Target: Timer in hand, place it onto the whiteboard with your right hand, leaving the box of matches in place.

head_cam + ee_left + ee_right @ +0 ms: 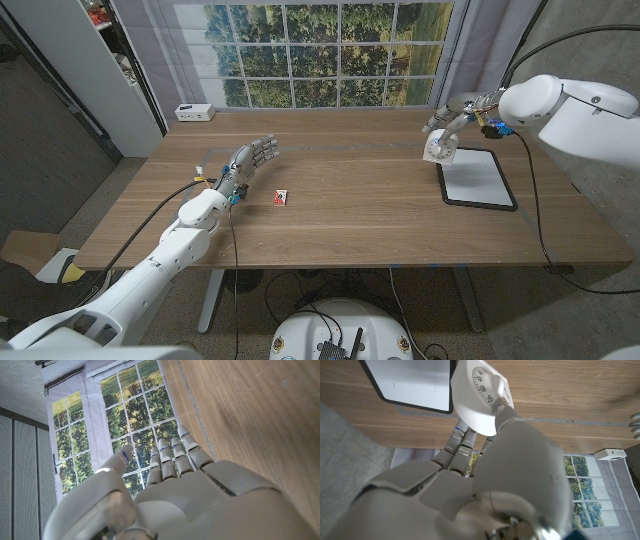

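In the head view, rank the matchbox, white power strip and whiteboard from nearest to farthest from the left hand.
1. Matchbox: on the table just right of the left hand.
2. White power strip: at the table's far left edge, beyond the hand.
3. Whiteboard: far across the table on the right, below the right hand holding the timer.

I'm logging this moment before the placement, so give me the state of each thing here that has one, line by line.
timer: held by the right hand, above the table at the whiteboard's far left corner, not yet set down.
right hand: grips the timer.
left hand: holds nothing, fingers apart.
whiteboard: lying on the table, nothing on it.
box of matches: on the table near the left hand, untouched.
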{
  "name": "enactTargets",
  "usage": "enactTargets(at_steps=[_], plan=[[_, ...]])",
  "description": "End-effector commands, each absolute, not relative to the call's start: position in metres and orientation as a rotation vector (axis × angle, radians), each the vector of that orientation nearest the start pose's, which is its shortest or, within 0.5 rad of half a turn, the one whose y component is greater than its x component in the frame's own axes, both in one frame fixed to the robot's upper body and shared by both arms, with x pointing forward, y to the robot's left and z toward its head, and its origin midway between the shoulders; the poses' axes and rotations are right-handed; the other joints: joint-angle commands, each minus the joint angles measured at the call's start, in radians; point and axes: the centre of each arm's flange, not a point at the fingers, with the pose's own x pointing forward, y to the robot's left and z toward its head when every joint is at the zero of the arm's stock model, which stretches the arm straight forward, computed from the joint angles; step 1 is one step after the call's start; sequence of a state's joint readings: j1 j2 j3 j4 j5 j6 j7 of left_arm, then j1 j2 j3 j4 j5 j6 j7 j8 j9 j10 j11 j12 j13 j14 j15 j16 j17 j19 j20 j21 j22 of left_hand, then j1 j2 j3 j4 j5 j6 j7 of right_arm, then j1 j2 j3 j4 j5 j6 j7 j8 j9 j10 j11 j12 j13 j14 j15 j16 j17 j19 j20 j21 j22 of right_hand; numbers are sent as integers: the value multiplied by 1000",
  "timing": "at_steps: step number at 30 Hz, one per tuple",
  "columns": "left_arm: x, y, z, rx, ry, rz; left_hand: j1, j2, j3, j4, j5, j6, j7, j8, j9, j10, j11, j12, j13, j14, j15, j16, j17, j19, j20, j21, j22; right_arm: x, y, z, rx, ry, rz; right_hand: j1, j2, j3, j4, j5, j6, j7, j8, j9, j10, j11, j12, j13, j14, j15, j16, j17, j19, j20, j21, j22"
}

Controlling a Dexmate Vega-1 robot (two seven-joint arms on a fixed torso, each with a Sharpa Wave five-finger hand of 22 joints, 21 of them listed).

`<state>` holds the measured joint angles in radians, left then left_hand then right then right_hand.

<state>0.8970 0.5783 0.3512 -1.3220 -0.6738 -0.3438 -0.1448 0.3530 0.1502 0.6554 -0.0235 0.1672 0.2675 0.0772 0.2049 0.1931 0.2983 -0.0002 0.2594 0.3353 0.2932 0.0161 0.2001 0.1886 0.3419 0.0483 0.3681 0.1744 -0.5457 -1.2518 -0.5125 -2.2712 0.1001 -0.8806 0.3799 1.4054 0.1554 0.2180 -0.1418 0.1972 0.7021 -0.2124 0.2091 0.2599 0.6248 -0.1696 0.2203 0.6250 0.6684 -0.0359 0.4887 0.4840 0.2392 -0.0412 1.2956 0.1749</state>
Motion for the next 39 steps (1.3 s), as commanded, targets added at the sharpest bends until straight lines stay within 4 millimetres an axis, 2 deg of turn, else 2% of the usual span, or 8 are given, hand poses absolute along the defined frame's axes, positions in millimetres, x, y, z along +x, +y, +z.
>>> enactTargets(at_steps=[1, 20, 39], plan=[[632, 307, -41, 19, -610, -276, -8, -1, 5, 3, 5, 10, -1, 2, 3, 10, 0, 5, 3, 13, -2, 2, 1, 6, 6, -1, 4, 509, -328, 127, -1193, -93, 25, 1, 7, 7, 1, 6, -6, 0, 0, 3, -3, -4, 0, 3, 29, -201, 5, 182, -4, -141, 11, 4], [635, 307, -37, 29, -605, -280, -8, -1, 6, 2, 5, 14, 0, 2, 3, 11, 3, 6, 5, 15, -3, 1, 1, 8, 6, -7, 4, 528, -359, 104, -1106, -59, -74, -3, 8, 11, 3, 7, -4, 0, 2, 1, 3, 2, 1, -2, 27, -201, 5, 180, -15, -137, 24, 3], [636, 306, -35, 29, -601, -276, -10, -1, 7, 3, 5, 18, 1, 2, 3, 13, 0, 6, 8, 20, -2, 1, 1, 10, 7, -12, 5, 550, -387, 69, -1001, -15, -165, -16, 7, 13, 6, 8, -10, 1, 0, 0, 6, 8, 8, 2, 25, -200, 1, 176, -21, -132, 28, 2]])
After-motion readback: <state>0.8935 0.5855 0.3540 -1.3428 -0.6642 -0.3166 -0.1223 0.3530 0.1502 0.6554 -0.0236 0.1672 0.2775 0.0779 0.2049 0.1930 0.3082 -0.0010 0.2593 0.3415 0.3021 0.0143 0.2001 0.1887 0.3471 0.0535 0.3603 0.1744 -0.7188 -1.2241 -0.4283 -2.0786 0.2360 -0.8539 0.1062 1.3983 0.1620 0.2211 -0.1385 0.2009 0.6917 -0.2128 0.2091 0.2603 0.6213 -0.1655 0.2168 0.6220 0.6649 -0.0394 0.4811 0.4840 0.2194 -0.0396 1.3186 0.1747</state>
